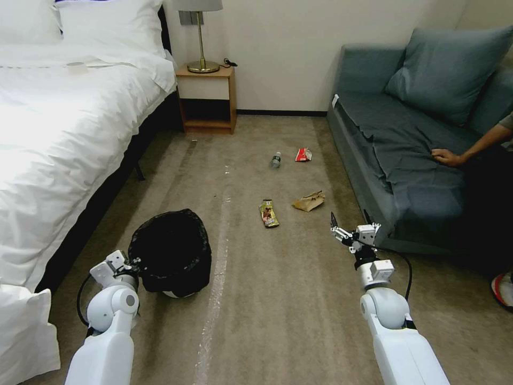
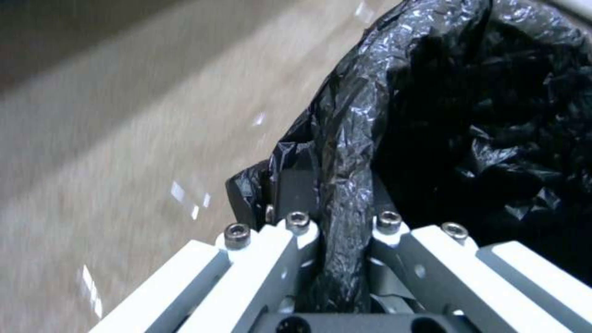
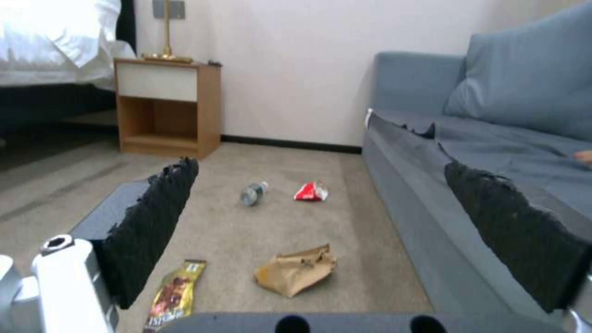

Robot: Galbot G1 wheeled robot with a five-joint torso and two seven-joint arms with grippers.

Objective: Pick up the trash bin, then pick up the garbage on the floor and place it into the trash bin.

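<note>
Trash bin (image 1: 170, 251) — left claw (image 2: 336, 231) clamping liner, right claw (image 1: 352, 227) wide

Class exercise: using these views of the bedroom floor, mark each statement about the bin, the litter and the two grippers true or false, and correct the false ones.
1. The left gripper is shut on the trash bin at its black-lined rim. True.
2. The right gripper holds the crumpled paper bag. False: it is open and empty, and the bag lies on the carpet.
3. The snack wrapper lies inside the bin. False: it lies on the carpet, beside the paper bag.
4. The clear bottle and the red-and-white packet lie farther from the robot than the paper bag. True.
</note>
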